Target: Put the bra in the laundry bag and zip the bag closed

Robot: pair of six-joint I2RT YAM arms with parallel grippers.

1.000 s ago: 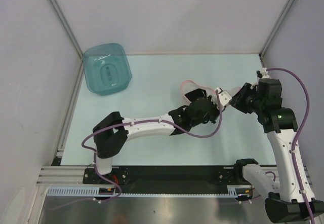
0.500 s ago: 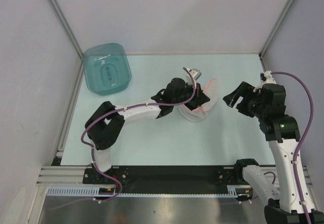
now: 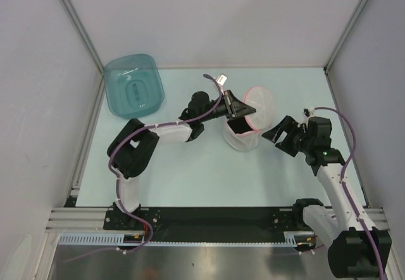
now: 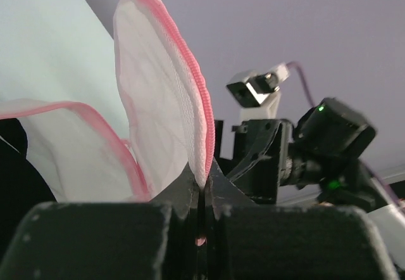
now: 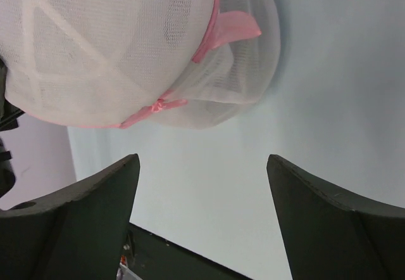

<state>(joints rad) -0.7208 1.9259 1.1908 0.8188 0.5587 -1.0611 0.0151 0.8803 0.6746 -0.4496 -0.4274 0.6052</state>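
Observation:
The laundry bag (image 3: 261,104) stands open mid-table, its white mesh lid half raised over the lower half (image 3: 242,142). My left gripper (image 3: 242,110) is shut on the lid's pink zipper trim (image 4: 204,121), pinched at the fingertips. A black patch in the lower half is the bra (image 3: 239,126). My right gripper (image 3: 274,133) is open just right of the bag and touches nothing. From the right wrist the laundry bag (image 5: 120,52) fills the top, beyond my right gripper (image 5: 202,169).
A teal translucent tub (image 3: 133,85) sits at the far left of the table. Grey walls enclose the table on three sides. My right arm (image 4: 316,147) shows behind the bag in the left wrist view.
My left gripper has shut on the bag's rim and swung it away and leftward, raising the lid. My right gripper has opened, let go and moved down and slightly nearer and leftward.

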